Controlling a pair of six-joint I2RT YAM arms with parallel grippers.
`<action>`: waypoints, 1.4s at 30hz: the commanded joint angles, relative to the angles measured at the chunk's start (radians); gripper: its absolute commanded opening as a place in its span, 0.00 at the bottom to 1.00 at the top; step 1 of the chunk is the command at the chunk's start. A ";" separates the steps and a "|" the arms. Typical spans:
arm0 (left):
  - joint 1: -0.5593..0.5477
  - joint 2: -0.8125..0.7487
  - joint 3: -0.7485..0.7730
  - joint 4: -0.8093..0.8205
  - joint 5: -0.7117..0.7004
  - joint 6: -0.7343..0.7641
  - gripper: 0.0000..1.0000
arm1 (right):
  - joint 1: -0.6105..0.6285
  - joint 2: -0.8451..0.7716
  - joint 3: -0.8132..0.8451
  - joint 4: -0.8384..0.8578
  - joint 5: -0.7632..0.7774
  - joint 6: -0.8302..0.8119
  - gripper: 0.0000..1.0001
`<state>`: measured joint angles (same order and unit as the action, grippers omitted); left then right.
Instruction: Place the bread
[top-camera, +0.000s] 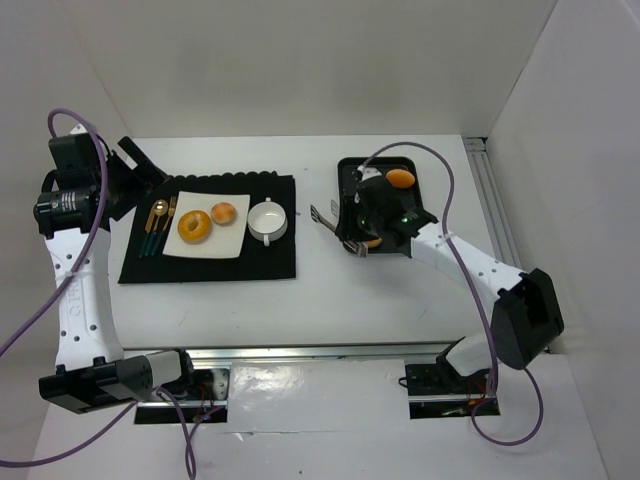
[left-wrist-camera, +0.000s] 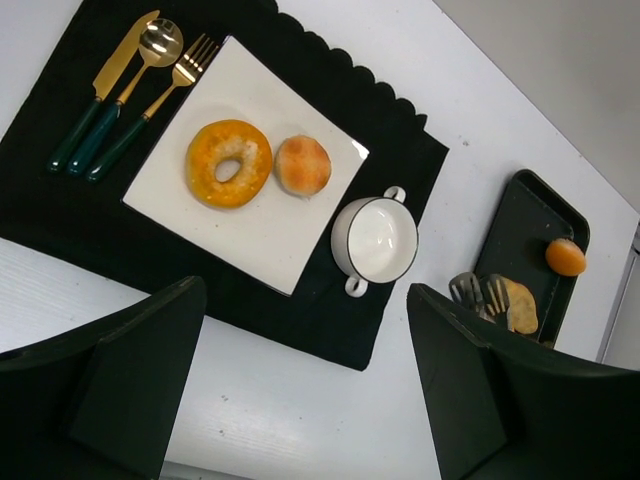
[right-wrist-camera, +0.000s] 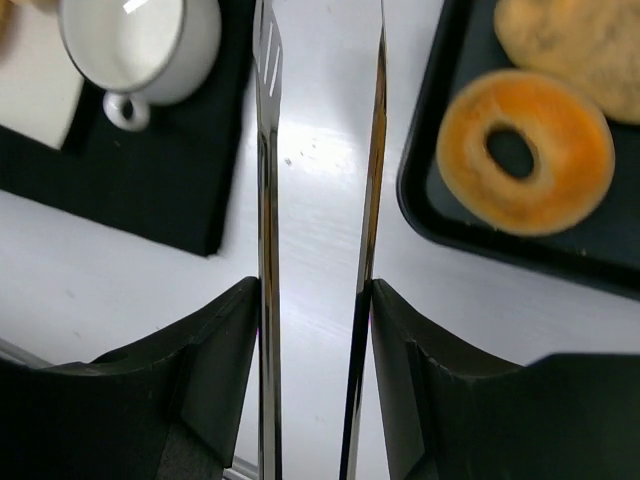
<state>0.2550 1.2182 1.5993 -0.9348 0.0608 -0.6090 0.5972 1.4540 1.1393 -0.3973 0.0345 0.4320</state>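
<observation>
A white square plate on a black placemat holds a ring-shaped bread and a small round bun. At the right, a black tray holds an orange bun. The right wrist view shows a ring bread and a flat bread on that tray. My right gripper is shut on metal tongs. The tongs' tips reach over the bare table left of the tray and hold nothing. My left gripper is open and empty, raised by the placemat's left edge.
A white two-handled bowl stands on the placemat right of the plate. Gold cutlery with dark handles lies left of the plate. White walls close in the table at the back and the right.
</observation>
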 joint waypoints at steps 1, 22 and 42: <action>0.007 0.000 0.019 0.030 0.039 -0.008 0.94 | 0.030 -0.079 -0.075 0.037 0.042 -0.038 0.55; 0.007 0.000 0.010 0.030 0.048 -0.017 0.94 | 0.164 -0.011 -0.225 0.170 0.146 0.011 0.56; 0.007 0.000 0.010 0.039 0.066 -0.017 0.94 | 0.125 -0.046 0.066 -0.259 0.580 0.175 1.00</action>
<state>0.2550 1.2213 1.5990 -0.9218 0.1066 -0.6102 0.7670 1.4544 1.1477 -0.5095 0.4377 0.5392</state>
